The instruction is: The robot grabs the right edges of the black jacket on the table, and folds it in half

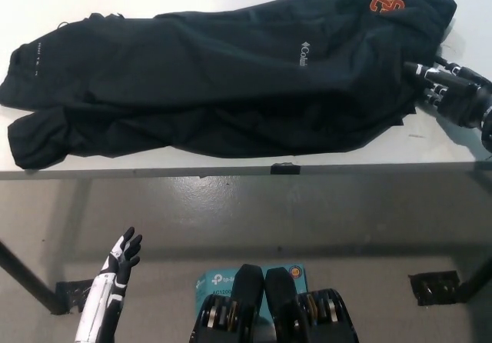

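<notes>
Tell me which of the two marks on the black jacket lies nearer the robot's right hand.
The orange emblem near the black jacket's right end; the white logo sits further left of the black right hand.

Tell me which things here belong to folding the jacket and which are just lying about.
Job: black jacket; right robot hand at its right edge; table.
Lying about: left robot hand resting low; teal box on the floor.
</notes>
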Available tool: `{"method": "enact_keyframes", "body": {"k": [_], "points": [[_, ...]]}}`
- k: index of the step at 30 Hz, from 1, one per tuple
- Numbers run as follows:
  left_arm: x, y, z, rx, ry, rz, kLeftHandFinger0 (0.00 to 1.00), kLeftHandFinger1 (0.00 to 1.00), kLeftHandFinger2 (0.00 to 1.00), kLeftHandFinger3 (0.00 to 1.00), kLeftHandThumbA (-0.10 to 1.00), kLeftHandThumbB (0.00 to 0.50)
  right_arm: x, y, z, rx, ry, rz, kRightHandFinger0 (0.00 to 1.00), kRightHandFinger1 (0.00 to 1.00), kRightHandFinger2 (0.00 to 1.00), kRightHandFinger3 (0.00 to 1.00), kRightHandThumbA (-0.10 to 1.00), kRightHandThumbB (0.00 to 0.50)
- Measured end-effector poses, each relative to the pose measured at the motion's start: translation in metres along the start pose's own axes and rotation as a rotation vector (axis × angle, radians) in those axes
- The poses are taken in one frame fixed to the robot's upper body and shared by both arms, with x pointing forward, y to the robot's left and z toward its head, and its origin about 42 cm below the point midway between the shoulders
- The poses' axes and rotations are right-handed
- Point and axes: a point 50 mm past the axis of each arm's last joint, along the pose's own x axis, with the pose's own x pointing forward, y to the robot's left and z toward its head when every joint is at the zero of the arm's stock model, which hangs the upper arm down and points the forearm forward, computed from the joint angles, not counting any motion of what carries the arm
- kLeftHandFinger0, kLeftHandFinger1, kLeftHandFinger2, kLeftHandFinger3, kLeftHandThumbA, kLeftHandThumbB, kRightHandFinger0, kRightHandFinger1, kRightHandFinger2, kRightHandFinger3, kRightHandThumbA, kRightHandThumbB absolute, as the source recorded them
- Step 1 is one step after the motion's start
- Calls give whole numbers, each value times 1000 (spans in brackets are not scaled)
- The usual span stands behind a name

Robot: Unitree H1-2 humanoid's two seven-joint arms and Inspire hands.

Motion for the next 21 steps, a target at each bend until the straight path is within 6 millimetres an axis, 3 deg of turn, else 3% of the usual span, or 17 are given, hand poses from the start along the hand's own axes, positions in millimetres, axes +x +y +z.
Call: {"method": "enact_keyframes", "body": {"k": [3,6,21], "points": [[2,0,1,2,-6,-1,1000,1000,1000,1000,1000,221,1,3,-1,34,-2,7,1000,1000,1000,1000,1000,469],[3,0,2,5,-8,-1,1000,1000,1000,1000,1000,189,3,6,-4,67,-2,14,1000,1000,1000,1000,1000,491],[8,0,6,20,-26,-3,1000,1000,1000,1000,1000,194,15,45,-35,239,33,84,1000,1000,1000,1000,1000,500]]}}
